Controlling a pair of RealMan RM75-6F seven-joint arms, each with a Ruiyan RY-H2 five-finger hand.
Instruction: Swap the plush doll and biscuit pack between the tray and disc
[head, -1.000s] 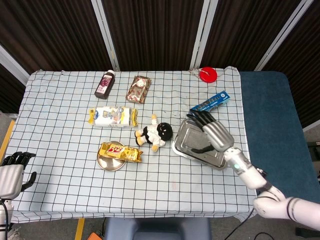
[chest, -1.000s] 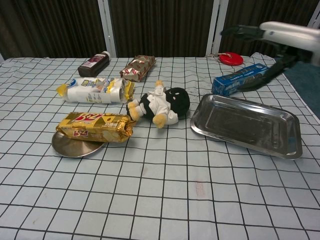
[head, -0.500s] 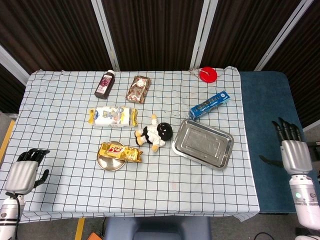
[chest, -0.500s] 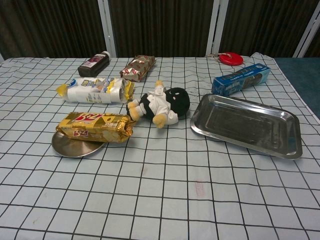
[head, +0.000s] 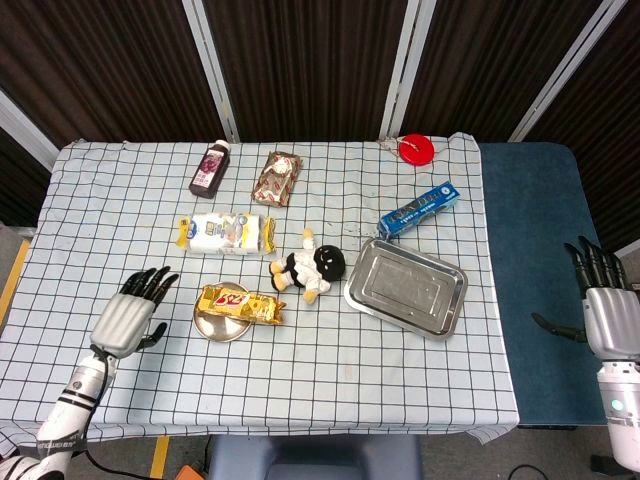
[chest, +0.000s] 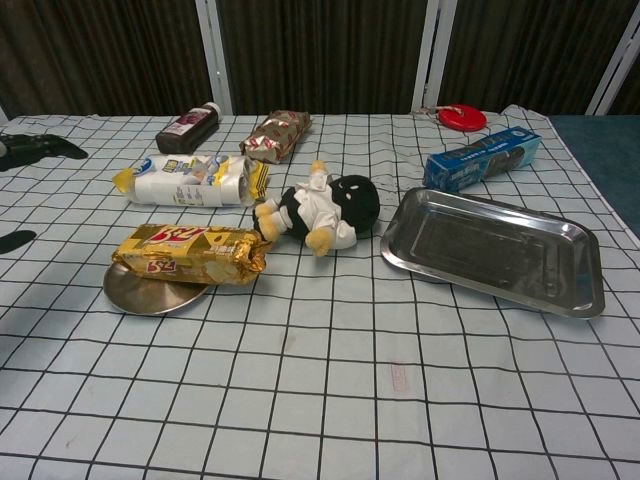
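Biscuit pack (head: 238, 303) is seen lying across the disc (head: 218, 326), while the plush doll (head: 311, 269) rests on the cloth just at 9 o'clock of the empty tray (head: 405, 287). The left hand (head: 130, 315) is held over the table at 9 o'clock of the disc, fingers spread and holding nothing. The right hand (head: 602, 308) is held off the table at 3 o'clock, fingers apart and empty.
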